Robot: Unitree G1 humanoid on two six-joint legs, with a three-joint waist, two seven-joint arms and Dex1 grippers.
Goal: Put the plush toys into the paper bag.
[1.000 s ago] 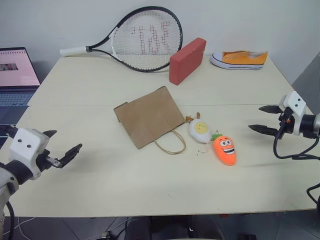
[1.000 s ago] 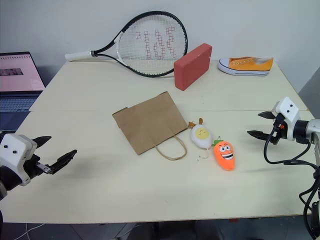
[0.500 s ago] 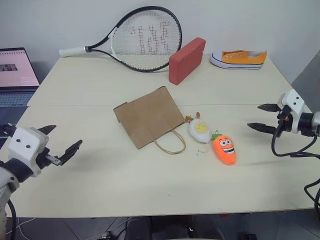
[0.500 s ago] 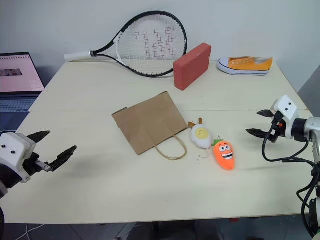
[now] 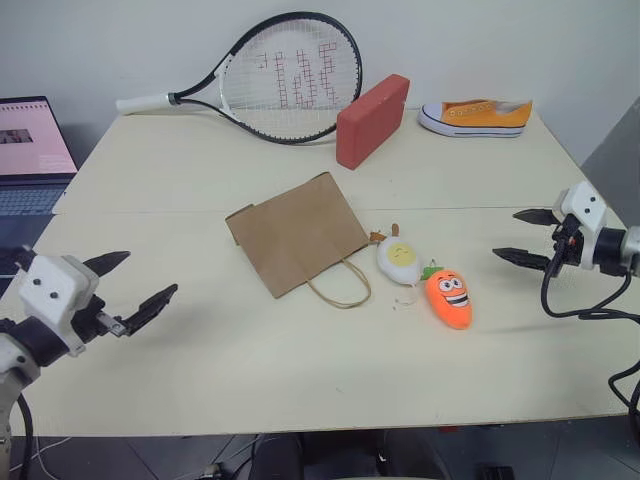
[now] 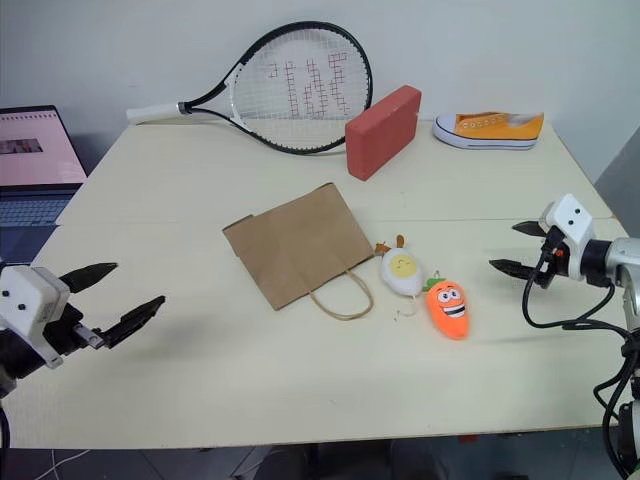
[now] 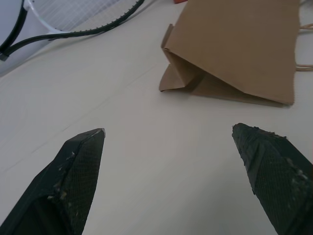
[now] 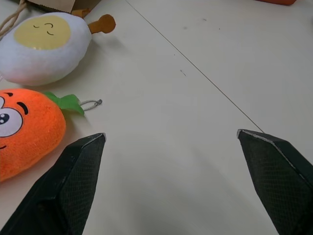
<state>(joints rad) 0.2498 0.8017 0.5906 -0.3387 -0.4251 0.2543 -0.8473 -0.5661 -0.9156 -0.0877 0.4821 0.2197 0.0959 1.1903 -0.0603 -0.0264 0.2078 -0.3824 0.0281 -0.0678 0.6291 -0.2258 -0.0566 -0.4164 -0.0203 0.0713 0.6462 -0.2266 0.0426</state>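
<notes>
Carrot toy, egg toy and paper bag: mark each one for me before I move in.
carrot toy (image 5: 450,298), left eye view, on its orange grinning face.
egg toy (image 5: 400,260), left eye view, on the yellow yolk.
paper bag (image 5: 295,232), left eye view, on the middle of its flat brown side.

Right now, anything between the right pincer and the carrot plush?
Nothing: bare table separates the open right pincer from the carrot plush, as the right eye view shows. The egg plush lies beyond the carrot, beside the paper bag.

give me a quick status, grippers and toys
Left gripper and right gripper open, empty. Carrot and egg on table beside the flat paper bag. Nothing in the way.
</notes>
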